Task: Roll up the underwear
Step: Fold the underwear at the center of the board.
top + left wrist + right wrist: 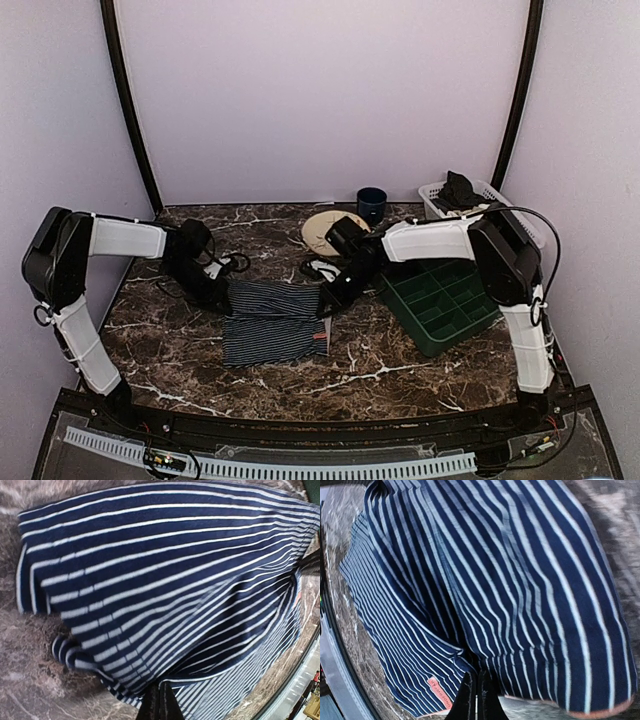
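While not yet wound into any roll, shows the underwear [270, 322] spread at the centre of the top view on the marble table [390, 375]. Navy with white pinstripes, far edge apparently doubled over toward the lower frame in a first fold. Carries a small red label [322, 342] at its right edge, seen again low and left of centre in the right wrist view.

Finds the left gripper [222, 287] at the left end of the cloth's fold line and the right gripper [327, 300] at the right end. One per end, presumably to keep the fold line straight and the turn even across the width.

Shows, at the bottom edge of each wrist view, dark fingers [151, 707] pressed together with striped fabric gathered at their tips. Reads as both tools closed down on the garment's edge, with no gap visible between the jaws.

Suggests an early stage: one fold begun, most of the cloth flat below it. Calls next, by this reading, for both ends to travel together toward the lower frame, since an uneven pull could skew the roll or let the soft fabric slip free.

Leaves well apart, at right, a green divided tray [440, 300]. Sets along the table's upper edge a white basket [432, 195] holding dark cloth, a dark blue cup [371, 205] and a tan disc [318, 232].
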Controlling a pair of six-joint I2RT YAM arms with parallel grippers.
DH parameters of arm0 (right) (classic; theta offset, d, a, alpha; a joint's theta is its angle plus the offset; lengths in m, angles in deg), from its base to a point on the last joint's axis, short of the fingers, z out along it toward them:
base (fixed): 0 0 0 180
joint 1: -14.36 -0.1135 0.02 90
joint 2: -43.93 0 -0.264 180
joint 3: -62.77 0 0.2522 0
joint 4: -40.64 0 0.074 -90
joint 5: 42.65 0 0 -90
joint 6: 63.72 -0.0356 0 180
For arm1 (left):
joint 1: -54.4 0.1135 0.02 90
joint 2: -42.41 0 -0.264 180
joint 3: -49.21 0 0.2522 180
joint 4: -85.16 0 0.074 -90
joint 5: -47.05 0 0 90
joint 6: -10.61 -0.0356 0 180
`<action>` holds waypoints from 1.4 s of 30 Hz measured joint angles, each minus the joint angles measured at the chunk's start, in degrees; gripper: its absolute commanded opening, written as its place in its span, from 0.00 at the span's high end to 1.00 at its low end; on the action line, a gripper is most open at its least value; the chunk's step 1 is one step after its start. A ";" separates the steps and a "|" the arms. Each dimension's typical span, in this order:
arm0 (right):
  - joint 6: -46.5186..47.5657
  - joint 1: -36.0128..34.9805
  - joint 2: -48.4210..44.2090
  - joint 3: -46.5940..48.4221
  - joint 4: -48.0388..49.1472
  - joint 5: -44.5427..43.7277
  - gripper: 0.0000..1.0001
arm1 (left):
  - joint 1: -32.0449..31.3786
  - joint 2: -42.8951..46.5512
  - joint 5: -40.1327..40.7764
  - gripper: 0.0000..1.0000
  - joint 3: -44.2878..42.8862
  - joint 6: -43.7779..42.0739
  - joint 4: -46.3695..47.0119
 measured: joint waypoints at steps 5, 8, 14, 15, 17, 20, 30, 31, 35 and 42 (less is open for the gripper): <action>-0.72 3.26 1.16 4.00 -1.07 -1.11 1.00 | 0.22 -3.87 1.16 1.00 -2.78 0.31 -0.22; -0.46 4.92 1.44 7.56 -2.78 -1.51 1.00 | 0.24 -4.15 1.86 1.00 -5.97 0.20 -0.94; -0.02 5.38 0.07 10.34 -4.72 -1.05 1.00 | 0.28 -0.09 2.45 1.00 -9.97 0.35 -2.32; 0.13 5.27 -0.39 10.34 -5.33 -1.01 1.00 | 0.33 1.57 2.38 1.00 -9.79 0.59 -2.64; 0.28 5.05 -1.75 9.90 -6.10 -0.92 1.00 | 0.33 5.05 2.19 1.00 -9.05 1.29 -3.19; 0.55 4.72 -4.98 7.76 -6.32 -0.52 1.00 | 0.04 10.75 1.36 1.00 -6.49 2.58 -3.56; 0.50 2.40 -10.47 -6.29 -2.62 1.36 1.00 | -3.52 17.92 -1.38 1.00 7.87 9.29 -3.08; 0.37 2.19 -10.29 -7.54 -2.32 1.51 1.00 | -3.82 17.90 -1.33 1.00 8.94 10.03 -2.93; -0.33 1.49 -8.79 -8.96 -0.52 1.79 1.00 | -4.31 17.14 -1.33 1.00 10.99 11.76 -1.42; -0.70 0.96 -7.93 -8.96 1.57 1.79 1.00 | -5.29 14.21 -1.44 1.00 12.92 13.00 1.84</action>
